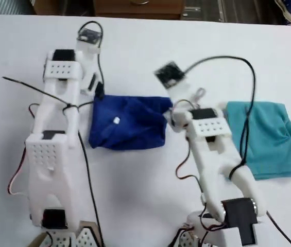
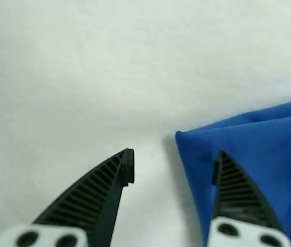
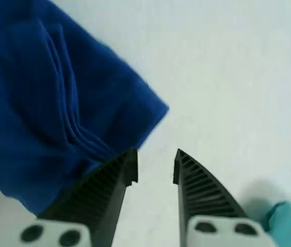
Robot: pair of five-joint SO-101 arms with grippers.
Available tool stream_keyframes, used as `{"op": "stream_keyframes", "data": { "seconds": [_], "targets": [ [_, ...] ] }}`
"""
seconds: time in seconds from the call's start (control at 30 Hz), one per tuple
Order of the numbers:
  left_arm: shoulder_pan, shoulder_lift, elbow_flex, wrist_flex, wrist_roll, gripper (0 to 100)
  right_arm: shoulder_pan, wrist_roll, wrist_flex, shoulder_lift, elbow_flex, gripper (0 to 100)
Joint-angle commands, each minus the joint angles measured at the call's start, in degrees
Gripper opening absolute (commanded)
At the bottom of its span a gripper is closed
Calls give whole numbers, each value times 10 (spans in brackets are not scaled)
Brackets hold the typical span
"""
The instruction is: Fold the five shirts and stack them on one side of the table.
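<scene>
Shirts, two: blue shirt, teal shirt; left fingers, right fingers both parted.

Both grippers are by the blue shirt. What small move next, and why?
Probably lower the left gripper and shut it on the corner of the blue shirt: that gripper hangs open with the corner between its fingers. The right gripper is open beside another corner, so a two-handed fold could follow.
</scene>
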Motion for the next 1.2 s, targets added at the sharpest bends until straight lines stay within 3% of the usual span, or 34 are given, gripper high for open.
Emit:
{"op": "stream_keyframes", "data": {
  "seconds": [0.0, 0.23, 0.4, 0.6, 1.17],
  "targets": [
    [-14, 2, 6, -32, 7, 264, -26, -18, 1, 40, -113, 123],
    [-29, 48, 7, -65, 47, 264, -78, -61, 206, 271, -387, 125],
    [-36, 66, 2, -75, 55, 264, -126, 46, 304, 357, -505, 125],
    [-36, 70, -2, -74, 55, 264, -118, 131, 335, 411, -549, 125],
    [-46, 70, -2, -77, 79, 264, -119, 164, 362, 406, -552, 125]
  ]
}}
